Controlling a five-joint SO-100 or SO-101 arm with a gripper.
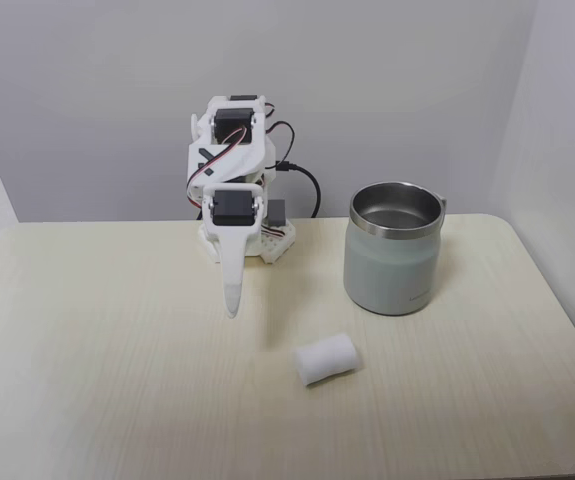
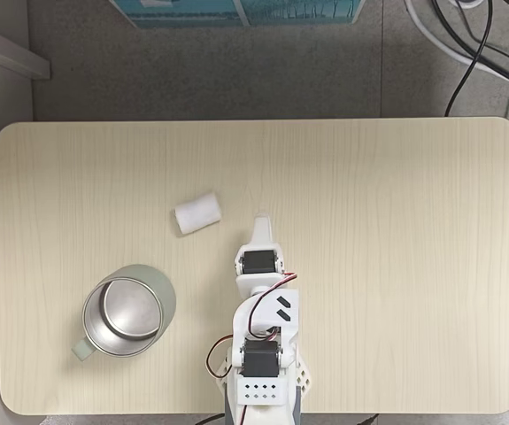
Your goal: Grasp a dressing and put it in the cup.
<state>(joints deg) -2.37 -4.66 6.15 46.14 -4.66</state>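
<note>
The dressing [image 1: 326,358] [image 2: 197,212] is a small white gauze roll lying on its side on the pale wooden table [image 1: 87,380] [image 2: 396,221]. The cup [image 1: 394,248] [image 2: 128,310], a squat grey-green mug with a steel rim, stands upright and holds nothing. My white gripper [image 1: 231,306] [image 2: 261,219] hangs a little above the table with its fingers shut together and nothing between them. Its tip is a short way from the dressing, on the side away from the cup in a fixed view [image 1: 231,306]. The dressing and the cup are apart.
The arm's base [image 1: 237,235] [image 2: 261,385] is mounted at one long table edge, with a black cable [image 1: 307,185] trailing behind it. A wall stands close behind the table. On the floor beyond lie a teal box [image 2: 245,11] and cables [image 2: 475,44].
</note>
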